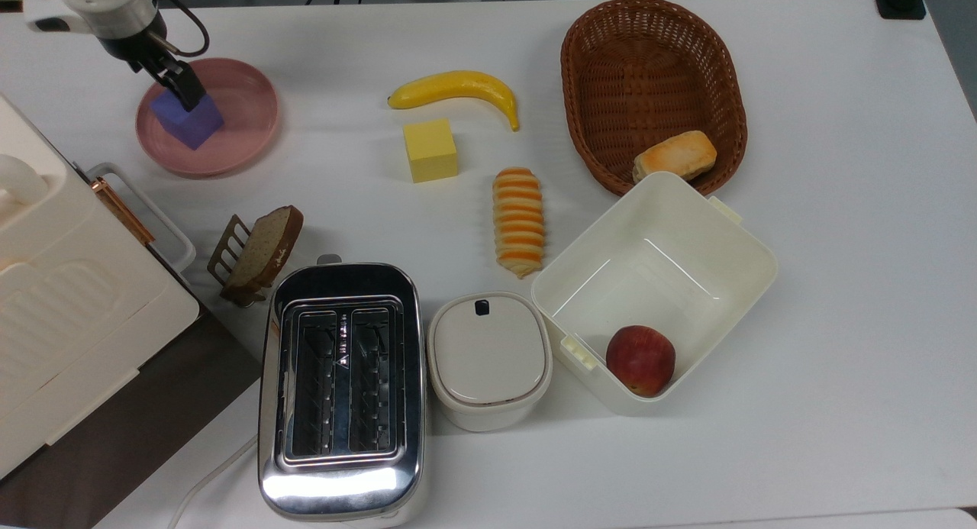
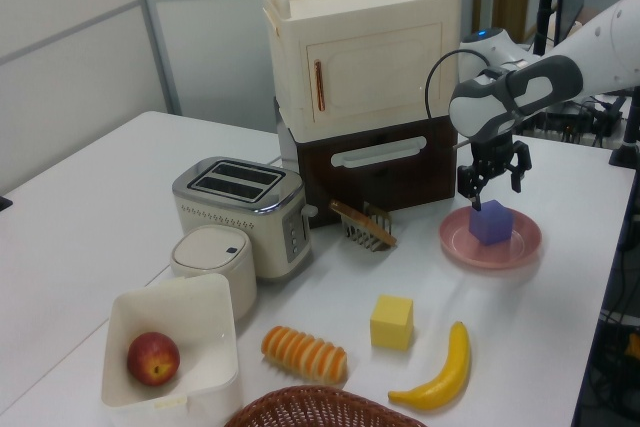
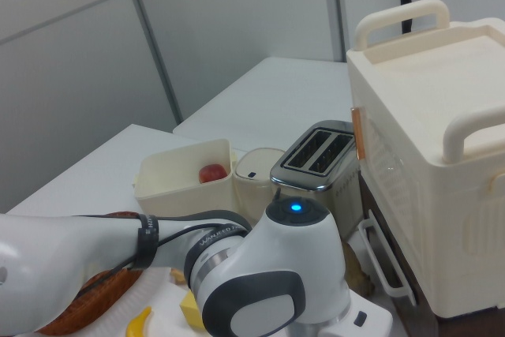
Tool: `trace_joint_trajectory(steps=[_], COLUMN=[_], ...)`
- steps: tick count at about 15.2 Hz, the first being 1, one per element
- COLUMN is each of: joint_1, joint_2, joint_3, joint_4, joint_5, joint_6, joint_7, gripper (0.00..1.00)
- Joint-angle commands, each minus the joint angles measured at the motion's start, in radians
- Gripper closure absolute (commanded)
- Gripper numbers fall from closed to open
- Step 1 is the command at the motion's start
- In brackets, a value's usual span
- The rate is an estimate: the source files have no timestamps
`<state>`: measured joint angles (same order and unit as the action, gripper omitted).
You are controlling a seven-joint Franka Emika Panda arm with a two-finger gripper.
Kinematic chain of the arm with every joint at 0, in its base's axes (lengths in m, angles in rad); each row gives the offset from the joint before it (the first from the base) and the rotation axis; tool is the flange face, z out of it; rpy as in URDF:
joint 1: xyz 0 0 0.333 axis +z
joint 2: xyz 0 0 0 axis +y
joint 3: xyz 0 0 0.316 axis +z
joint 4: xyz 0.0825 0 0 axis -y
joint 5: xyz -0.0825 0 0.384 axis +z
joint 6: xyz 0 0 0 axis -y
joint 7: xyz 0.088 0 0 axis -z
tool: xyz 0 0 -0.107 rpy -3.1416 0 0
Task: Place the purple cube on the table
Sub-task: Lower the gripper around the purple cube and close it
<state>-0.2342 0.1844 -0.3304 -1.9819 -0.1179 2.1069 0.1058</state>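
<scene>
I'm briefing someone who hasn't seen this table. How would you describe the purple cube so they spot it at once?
In the top view, find the big cream cabinet at the top view's left edge; beyond it sits a round pink plate. The purple cube sits on that plate, right under the pincer. It is blue-violet, while the other cube, the yellow cube, rests on the bare table near the banana.

A lab or office test room is playing at being a kitchen — a chrome toaster (image 1: 341, 388), a wicker basket (image 1: 652, 90) and a toy-like banana (image 1: 456, 88) are sitting on a broad white table (image 1: 839, 246). Grey partition panels (image 3: 237, 29) are standing behind it, and cables and equipment (image 2: 590, 117) are trailing at the left view's right edge — no stove in sight.
</scene>
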Motion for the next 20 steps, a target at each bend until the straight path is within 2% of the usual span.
trace_joint_trajectory(steps=[1, 6, 20], joint_1=[0.015, 0.015, 0.013], joint_2=[-0.013, -0.011, 0.009], joint_3=[-0.004, 0.002, 0.005], joint_4=[-0.040, -0.074, -0.087], joint_5=[-0.008, -0.006, -0.008], joint_6=[0.071, 0.117, 0.146], joint_7=[-0.023, -0.023, -0.024], gripper=[0.00, 0.00, 0.00])
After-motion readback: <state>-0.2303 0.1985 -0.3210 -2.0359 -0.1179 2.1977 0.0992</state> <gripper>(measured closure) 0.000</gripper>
